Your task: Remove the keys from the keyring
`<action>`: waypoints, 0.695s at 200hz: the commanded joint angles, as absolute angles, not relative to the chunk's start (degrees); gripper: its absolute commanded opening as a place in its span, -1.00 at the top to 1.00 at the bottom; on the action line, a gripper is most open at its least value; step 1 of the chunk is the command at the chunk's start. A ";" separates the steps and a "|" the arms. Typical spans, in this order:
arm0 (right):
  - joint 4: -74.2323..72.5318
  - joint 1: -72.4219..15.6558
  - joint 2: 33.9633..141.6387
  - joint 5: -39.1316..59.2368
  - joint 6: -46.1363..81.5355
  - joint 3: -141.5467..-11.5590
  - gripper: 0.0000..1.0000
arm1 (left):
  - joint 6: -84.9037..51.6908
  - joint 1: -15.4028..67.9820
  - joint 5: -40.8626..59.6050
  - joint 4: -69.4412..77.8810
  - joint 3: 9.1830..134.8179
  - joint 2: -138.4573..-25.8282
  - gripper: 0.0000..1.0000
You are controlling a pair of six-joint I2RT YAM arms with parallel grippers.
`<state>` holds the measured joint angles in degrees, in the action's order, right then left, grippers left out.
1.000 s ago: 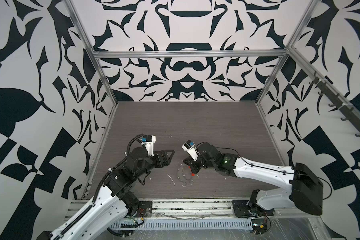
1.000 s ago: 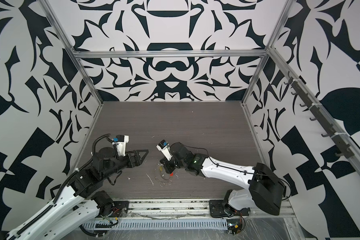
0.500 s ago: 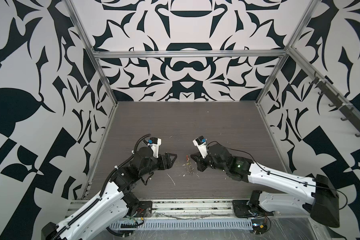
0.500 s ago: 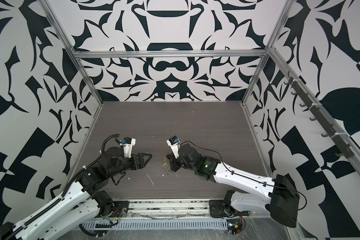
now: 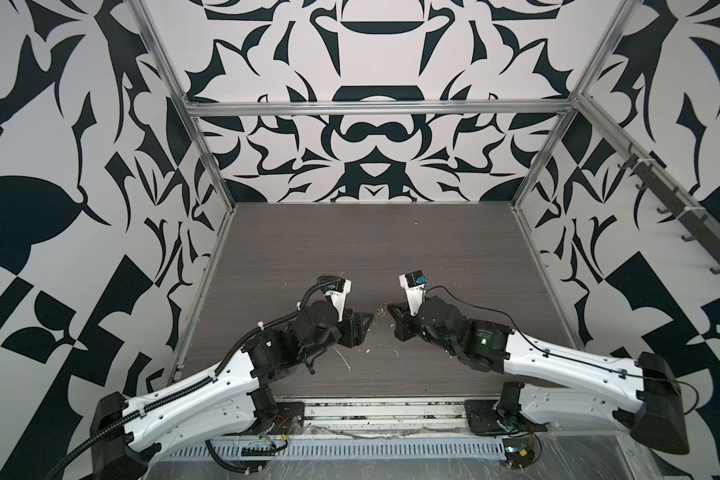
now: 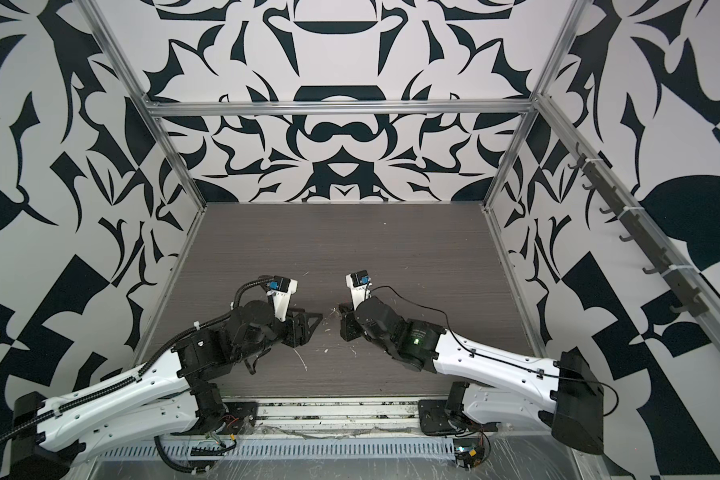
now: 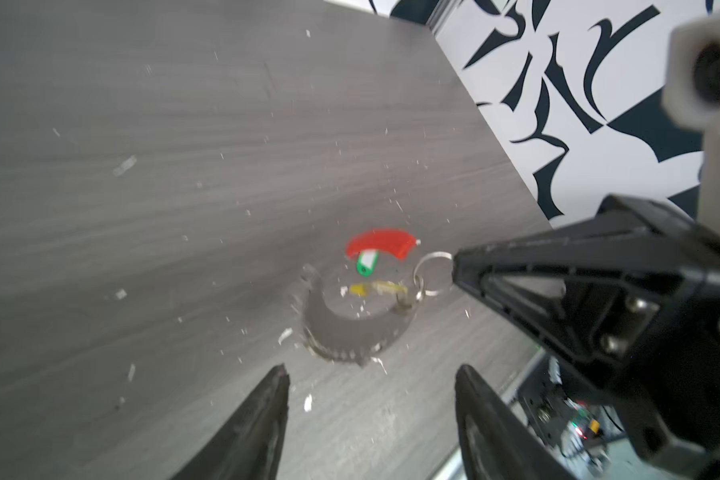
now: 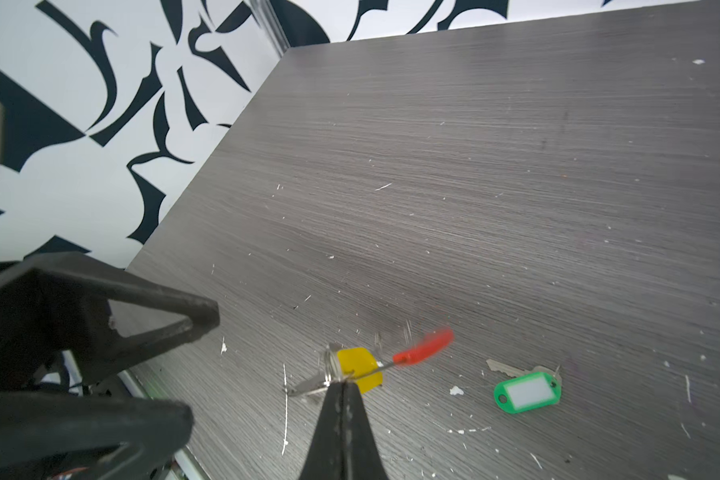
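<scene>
My right gripper (image 8: 341, 384) is shut on the thin wire of the keyring, held well above the table. The ring's red sleeve (image 8: 425, 347) swings blurred beyond it. A silvery key (image 8: 308, 386) with a yellow tag (image 8: 358, 368) hangs at the pinch. The other of the keys, with a green tag (image 8: 526, 390), lies flat on the table, apart from the ring. My left gripper (image 7: 371, 370) is open and empty, facing the ring's red sleeve (image 7: 381, 245) a short way off. In both top views the left gripper (image 5: 368, 320) and the right gripper (image 5: 389, 307) nearly meet tip to tip.
The dark wood-grain table (image 5: 371, 249) carries scattered white flecks (image 8: 285, 399). Patterned walls close it in on three sides, with a metal rail (image 5: 391, 411) along the front edge. A row of hooks (image 5: 682, 216) runs along the right wall.
The right gripper has lifted the keyring off the table and carried it back. The left gripper has come in to face it and its jaws have narrowed.
</scene>
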<state>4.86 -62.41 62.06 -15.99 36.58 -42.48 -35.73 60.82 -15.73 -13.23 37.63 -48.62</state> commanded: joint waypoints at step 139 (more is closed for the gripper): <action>-2.02 -65.48 58.62 -28.30 53.65 -43.42 1.00 | -5.02 76.17 -39.32 8.64 36.99 -60.61 -0.25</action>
<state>1.83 -65.25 60.14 -25.89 50.92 -42.46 -12.36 73.17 -31.55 4.32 36.95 -58.50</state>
